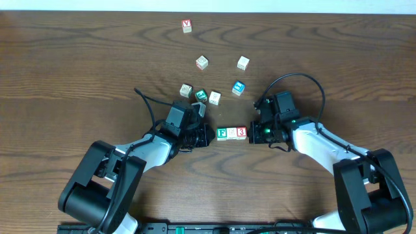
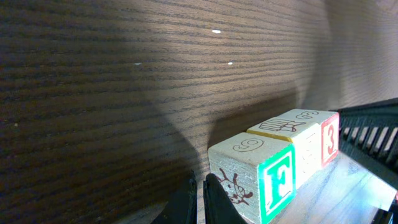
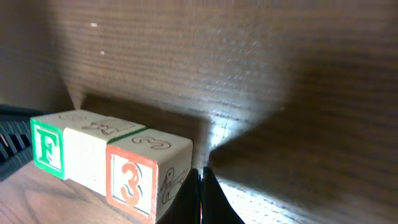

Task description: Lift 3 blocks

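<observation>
Blocks first: the three I want stand in one tight row just below the middle of the overhead frame, green F block (image 1: 221,134), pale block (image 1: 231,133) and red 3 block (image 1: 241,132), faces touching.

My left hand (image 1: 209,135) has its fingers pressed together, holding nothing between them, with the tips at the outer end of the F block. My right hand (image 1: 252,132) is likewise pressed together at the outer end of the 3 block. From the right wrist view I cannot say whether it touches or sits just beside.

As I read it, the lining-up is done and the row is bracketed end to end. Its underside is still on the table (image 1: 78,78), as both wrist views show. What is left is raising both ends together. The blue-faced cube (image 1: 238,87) and other loose cubes lie apart, toward the upper middle.
</observation>
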Available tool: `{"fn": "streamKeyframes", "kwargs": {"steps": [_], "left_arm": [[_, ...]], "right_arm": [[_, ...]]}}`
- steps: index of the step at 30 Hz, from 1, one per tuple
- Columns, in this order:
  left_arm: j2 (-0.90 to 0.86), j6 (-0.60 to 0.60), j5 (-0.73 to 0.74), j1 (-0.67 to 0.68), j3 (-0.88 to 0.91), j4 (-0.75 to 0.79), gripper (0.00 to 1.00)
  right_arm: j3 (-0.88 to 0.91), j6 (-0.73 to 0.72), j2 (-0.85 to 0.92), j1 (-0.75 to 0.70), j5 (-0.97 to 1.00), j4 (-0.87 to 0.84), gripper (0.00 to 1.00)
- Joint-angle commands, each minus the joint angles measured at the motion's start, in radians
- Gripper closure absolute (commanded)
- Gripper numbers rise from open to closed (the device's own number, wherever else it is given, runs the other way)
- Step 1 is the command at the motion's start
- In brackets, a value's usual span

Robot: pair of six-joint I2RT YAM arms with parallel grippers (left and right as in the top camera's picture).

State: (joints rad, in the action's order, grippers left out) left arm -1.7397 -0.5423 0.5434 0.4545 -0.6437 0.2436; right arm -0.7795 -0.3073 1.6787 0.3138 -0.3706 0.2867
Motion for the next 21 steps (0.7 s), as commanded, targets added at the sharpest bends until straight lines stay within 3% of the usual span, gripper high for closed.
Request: {"fn": "streamKeyframes", "kwargs": {"steps": [1,21], "left_arm": [[-0.011,0.017,-0.013,0.003,-0.015,-0.003,0.92],[-0.011,0.017,-0.002,0.003,-0.015,-0.002,0.93]], "right_arm": [[-0.024,-0.013,0.008,-0.006,-0.016,0.003,0.99],[-0.024,-0.013,0.008,-0.005,-0.057,0.005,0.99]]}}
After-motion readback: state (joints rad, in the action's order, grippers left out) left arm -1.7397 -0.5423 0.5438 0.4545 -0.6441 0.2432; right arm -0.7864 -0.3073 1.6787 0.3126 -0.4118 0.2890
